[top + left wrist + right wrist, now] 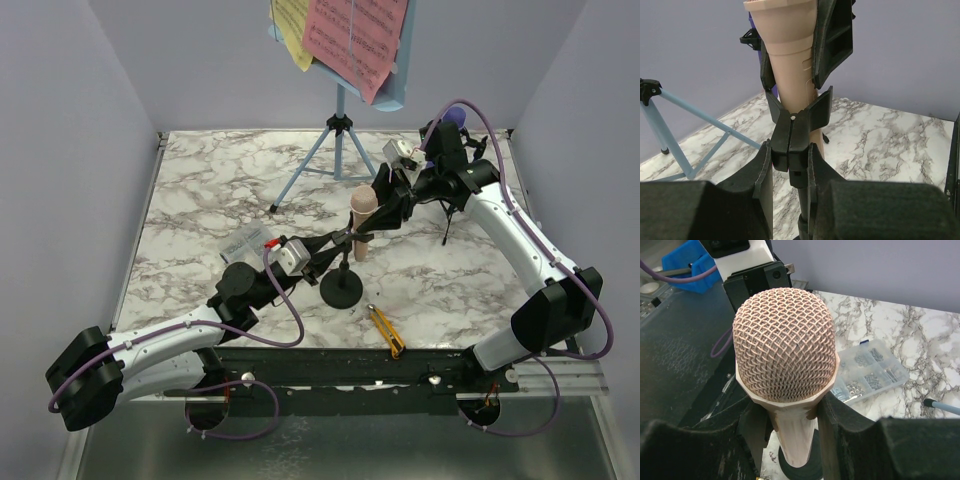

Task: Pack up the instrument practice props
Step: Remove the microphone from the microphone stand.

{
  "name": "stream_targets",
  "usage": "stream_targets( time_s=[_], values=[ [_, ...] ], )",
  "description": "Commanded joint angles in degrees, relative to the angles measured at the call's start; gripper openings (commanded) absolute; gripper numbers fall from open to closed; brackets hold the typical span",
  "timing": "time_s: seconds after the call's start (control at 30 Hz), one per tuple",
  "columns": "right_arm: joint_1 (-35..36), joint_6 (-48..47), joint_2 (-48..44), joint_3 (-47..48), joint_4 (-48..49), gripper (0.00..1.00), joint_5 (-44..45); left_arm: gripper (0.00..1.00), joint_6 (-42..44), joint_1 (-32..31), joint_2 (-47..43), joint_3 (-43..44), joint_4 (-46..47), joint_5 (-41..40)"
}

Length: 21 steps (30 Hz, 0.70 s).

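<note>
Right gripper (790, 416) is clamped on the beige mesh-headed microphone (784, 340) just below its head. Left gripper (789, 167) grips the black round-based mic mount (790, 132) holding it upright, near-centre on the marble table (200, 190).

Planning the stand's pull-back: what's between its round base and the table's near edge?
The yellow-and-black utility knife, flat on the table, front-right of the round base. Shows fully only in the top external view.

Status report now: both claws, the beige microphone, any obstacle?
Left claw shut on black mic mount. Right claw shut on beige microphone, upright in the mount. Utility knife lies beside the stand base, apart.
</note>
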Motion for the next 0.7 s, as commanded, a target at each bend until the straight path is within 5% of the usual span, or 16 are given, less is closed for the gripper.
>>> stream_targets(
  time_s=[0.0, 0.67],
  values=[
    [0.39, -0.92, -1.35, 0.3, -1.71, 0.12, -0.75, 0.0, 0.76, -0.18, -0.06, -0.79, 1.09, 1.03],
    [-0.87, -1.65, -4.75, 1.95, -4.92, 0.12, 0.65, 0.0, 0.46, -0.18, -0.16, -1.05, 1.09, 0.59]
  ],
)
